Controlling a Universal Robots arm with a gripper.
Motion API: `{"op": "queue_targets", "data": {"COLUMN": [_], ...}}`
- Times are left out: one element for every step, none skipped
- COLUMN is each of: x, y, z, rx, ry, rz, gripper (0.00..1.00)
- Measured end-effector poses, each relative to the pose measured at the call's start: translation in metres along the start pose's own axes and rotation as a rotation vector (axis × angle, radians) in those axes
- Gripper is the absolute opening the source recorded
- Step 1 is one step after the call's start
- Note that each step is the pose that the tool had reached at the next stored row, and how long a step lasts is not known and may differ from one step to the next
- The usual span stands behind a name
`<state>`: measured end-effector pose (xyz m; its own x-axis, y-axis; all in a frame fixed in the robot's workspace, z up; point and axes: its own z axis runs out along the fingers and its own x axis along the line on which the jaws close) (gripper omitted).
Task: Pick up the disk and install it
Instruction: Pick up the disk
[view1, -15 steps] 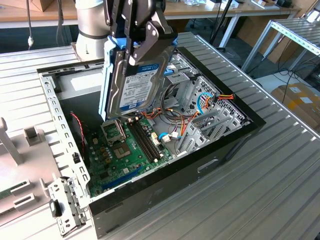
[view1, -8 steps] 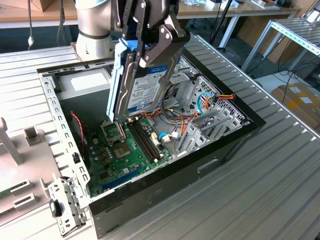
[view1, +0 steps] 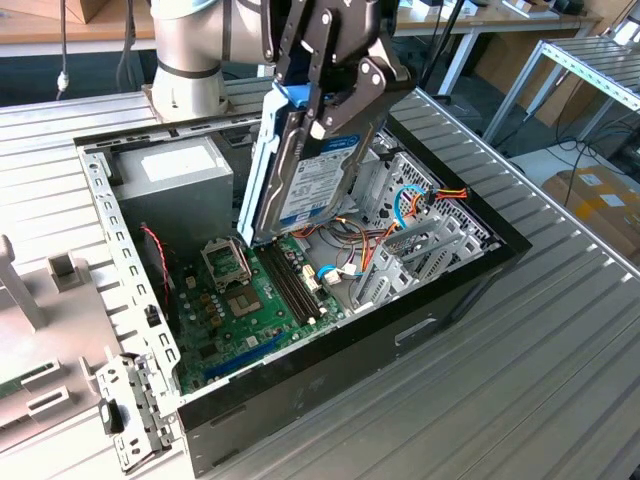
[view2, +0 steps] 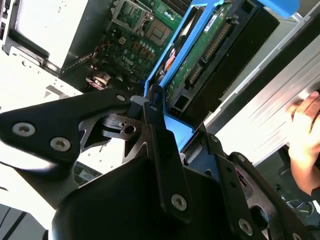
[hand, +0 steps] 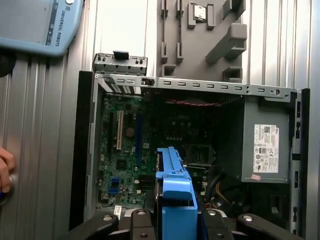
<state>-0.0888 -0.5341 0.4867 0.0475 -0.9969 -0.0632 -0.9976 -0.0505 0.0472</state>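
Note:
The disk (view1: 308, 187), a silver drive with a white label and a blue plastic rail, hangs on edge and tilted over the open computer case (view1: 470, 272). Its lower corner is just above the green motherboard (view1: 240, 300). My black gripper (view1: 325, 105) is shut on the disk's upper end, at the blue tab. In the second wrist view the disk's green circuit side (view2: 200, 50) and blue rail show beyond the gripper (view2: 162, 125). In the first wrist view the blue rail (hand: 175, 185) sits between the gripper's (hand: 175, 220) links.
Inside the case are a grey power-supply box (view1: 180, 175), bundled wires and a metal drive cage (view1: 420, 250) at the exterior view's right. A person's hand (view2: 305, 135) rests on the ribbed metal table. Grey fixtures (view1: 40, 300) stand at the exterior view's left.

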Motion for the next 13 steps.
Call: {"op": "queue_targets", "data": {"x": [0.0014, 0.0036, 0.0057, 0.0067, 0.0078, 0.0084, 0.0093, 0.0101, 0.0115, 0.0133, 0.0147, 0.0156, 0.0165], "y": [-0.0028, -0.0071, -0.0115, -0.0134, -0.0159, -0.0173, -0.0195, -0.0212, -0.0243, -0.0281, -0.0307, -0.0323, -0.0341], "z": [-0.0001, -0.0002, -0.0004, -0.0004, -0.0005, -0.0006, -0.0007, -0.0008, -0.0009, -0.0010, -0.0011, -0.0012, -0.0013], "rx": [-0.0002, -0.0004, -0.0008, -0.0009, -0.0010, -0.0012, -0.0013, -0.0014, -0.0017, -0.0020, -0.0022, -0.0024, -0.0026], "ry": [0.0000, -0.0001, 0.0000, -0.0001, -0.0001, 0.0000, -0.0001, 0.0000, -0.0001, -0.0001, -0.0001, -0.0002, -0.0001], "rz": [0.000, 0.000, 0.000, 0.000, 0.000, 0.000, 0.000, 0.000, 0.000, 0.000, 0.000, 0.000, 0.000], "gripper": [0.37, 0.37, 0.37, 0.37, 0.37, 0.37, 0.37, 0.37, 0.37, 0.37, 0.37, 0.37, 0.37]}}
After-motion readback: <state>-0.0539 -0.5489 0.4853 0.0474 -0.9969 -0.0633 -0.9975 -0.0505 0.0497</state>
